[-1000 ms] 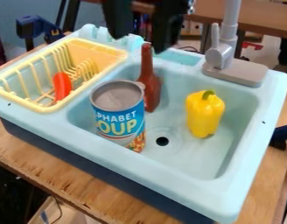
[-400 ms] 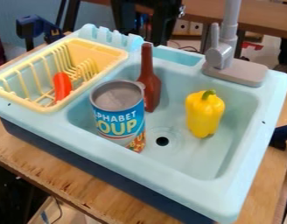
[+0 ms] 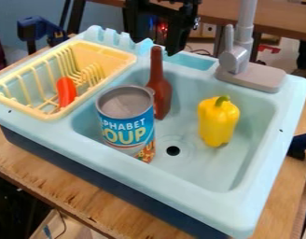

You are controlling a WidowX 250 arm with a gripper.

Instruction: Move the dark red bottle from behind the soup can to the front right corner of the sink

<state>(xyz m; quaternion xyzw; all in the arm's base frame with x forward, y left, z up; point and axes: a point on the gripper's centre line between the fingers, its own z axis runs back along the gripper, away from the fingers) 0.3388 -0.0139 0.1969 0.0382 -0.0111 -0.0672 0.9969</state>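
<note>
The black gripper (image 3: 156, 45) hangs open at the top of the view, above the sink's back rim, with nothing between its fingers. Just below it stands the neck of a brown-red bottle (image 3: 159, 88), upright in the basin. In front of the bottle, a blue soup can (image 3: 126, 122) with a grey top stands in the basin's left part and covers some of the bottle. A yellow bell pepper (image 3: 218, 122) rests upright in the basin's right half. An orange-red item (image 3: 66, 91) lies in the yellow dish rack (image 3: 123, 58) at the left.
The light blue sink (image 3: 199, 179) sits on a wooden table (image 3: 87, 205). A grey faucet (image 3: 233, 58) rises at the back right, beside the gripper. Blue clamps stand at the back left (image 3: 40, 29) and right edge (image 3: 299, 144).
The gripper has drawn back from the camera and appears smaller, then shifted slightly right and down since the middle frame. The things in the sink and rack have stayed put.
</note>
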